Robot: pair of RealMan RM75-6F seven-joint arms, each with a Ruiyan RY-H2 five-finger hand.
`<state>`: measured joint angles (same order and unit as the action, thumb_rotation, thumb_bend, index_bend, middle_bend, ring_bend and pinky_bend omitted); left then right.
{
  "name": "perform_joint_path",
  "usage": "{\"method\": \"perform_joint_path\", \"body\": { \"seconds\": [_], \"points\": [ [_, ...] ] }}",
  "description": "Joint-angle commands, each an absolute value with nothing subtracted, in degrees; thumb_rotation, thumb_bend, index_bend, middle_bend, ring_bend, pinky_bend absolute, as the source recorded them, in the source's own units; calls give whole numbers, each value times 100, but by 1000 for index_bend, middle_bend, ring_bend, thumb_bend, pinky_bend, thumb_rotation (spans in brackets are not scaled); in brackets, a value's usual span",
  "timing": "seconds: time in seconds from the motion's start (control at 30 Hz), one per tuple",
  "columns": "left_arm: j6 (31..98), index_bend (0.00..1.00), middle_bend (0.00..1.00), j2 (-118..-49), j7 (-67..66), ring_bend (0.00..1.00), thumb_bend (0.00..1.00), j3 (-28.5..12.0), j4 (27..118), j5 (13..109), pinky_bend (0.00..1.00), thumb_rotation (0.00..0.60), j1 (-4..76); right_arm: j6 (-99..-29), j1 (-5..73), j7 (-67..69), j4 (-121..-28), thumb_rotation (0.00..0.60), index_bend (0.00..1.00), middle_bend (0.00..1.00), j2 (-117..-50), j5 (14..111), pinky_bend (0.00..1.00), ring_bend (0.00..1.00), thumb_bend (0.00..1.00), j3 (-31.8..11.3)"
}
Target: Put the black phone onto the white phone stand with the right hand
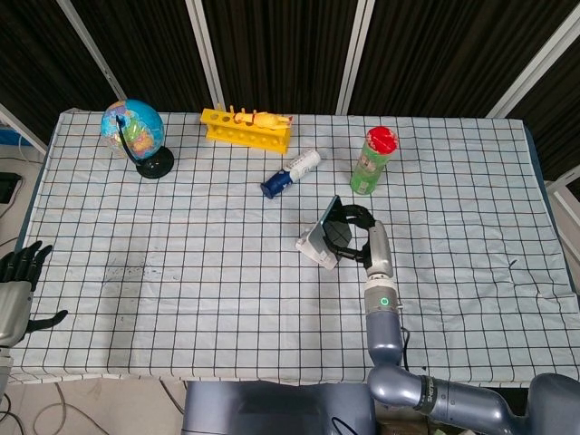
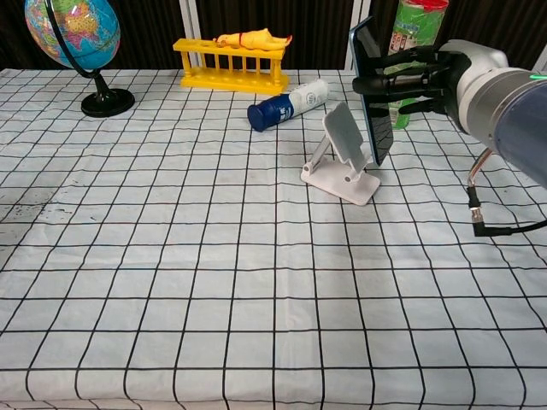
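Note:
The white phone stand sits mid-table with its back plate tilted. My right hand grips the black phone upright by its edges, just right of and slightly above the stand's plate. The phone's lower edge hangs close to the stand's ledge; I cannot tell whether they touch. My left hand hangs open off the table's left edge, away from everything.
A green can with a red lid stands just behind the right hand. A blue and white bottle lies behind the stand. A yellow rack and a globe stand at the back left.

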<state>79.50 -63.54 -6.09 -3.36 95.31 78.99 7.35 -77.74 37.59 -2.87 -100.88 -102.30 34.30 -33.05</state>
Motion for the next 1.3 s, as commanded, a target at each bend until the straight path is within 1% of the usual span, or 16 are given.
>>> {"method": "perform_joint_path", "body": {
  "seconds": [0.03,0.5,0.97,1.3],
  "points": [
    [7935,0,0,-6342,-590,0,0,-331,9536,7899,0,600,739,-7803,3816,-341,-9975,600,649,733,-10332,3397,215,584,400,-3333],
    [7876,0,0,-6304,-510,0,0,-332,9553,7869,0,600,759,-7816,3967,-497,-9729,600,649,733,-10610,3241,215,584,400,-3514],
    [7854,0,0,-6308,-499,0,0,-338,9569,7835,0,600,770,-7782,4049,-587,-9651,600,649,733,-10743,3130,215,585,400,-3666],
    [7846,0,0,-6302,-484,0,0,-339,9570,7827,0,600,776,-7778,4063,-638,-9592,600,649,733,-10814,3106,216,585,400,-3687]
  ]
}}
